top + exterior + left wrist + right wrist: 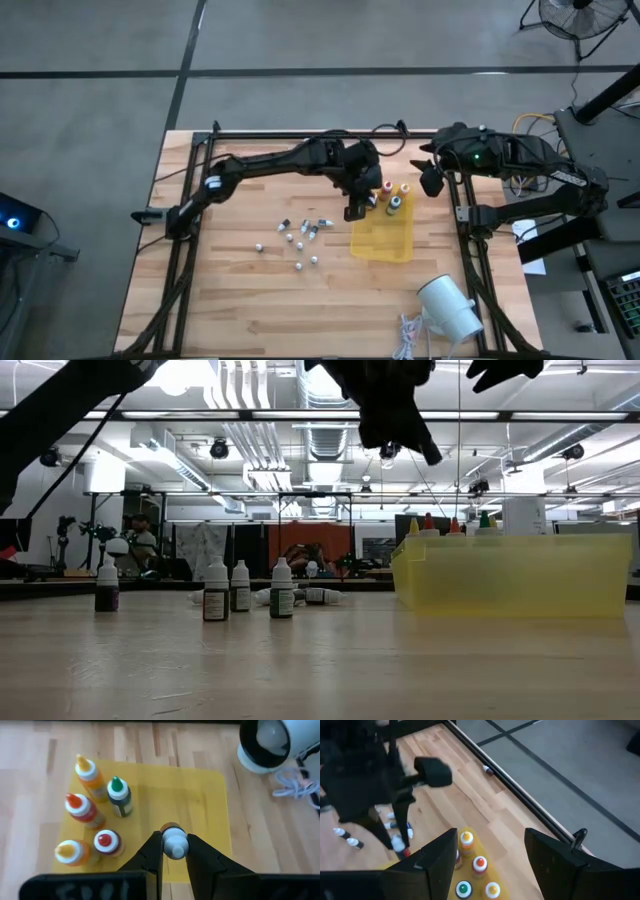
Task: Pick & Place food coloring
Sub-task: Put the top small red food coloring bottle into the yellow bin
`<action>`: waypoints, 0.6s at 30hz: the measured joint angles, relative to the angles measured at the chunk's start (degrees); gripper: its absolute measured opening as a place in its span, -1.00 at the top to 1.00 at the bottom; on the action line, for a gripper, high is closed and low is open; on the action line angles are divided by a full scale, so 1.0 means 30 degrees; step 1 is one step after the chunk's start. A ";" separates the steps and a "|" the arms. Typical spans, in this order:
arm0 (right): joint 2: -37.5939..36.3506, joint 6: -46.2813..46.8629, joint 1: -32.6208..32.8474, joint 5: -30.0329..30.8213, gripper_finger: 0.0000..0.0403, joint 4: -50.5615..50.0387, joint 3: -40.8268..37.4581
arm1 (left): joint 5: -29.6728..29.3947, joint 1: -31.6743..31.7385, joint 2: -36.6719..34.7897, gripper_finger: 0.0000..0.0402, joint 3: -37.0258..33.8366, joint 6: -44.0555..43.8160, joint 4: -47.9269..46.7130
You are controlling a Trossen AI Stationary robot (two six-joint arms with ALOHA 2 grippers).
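The left end effector points downward at the end of its outstretched arm, fingers pinched on a small vial. Just beside it, the right end effector hovers with fingers spread apart.

Small white-capped vial above yellow tray

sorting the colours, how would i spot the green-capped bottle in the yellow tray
Find the yellow tray right of the table's middle. Five bottles stand bunched at its far end, below the left gripper. The green-capped bottle is the only one with a green top and dark contents; its neighbours have yellow, orange or red tops.
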 joint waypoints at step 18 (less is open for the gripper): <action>0.0045 0.0503 -0.0013 0.0022 -0.10 -0.0533 -0.0406 | -0.1748 -0.1131 0.2022 0.80 0.0007 0.1087 -0.0565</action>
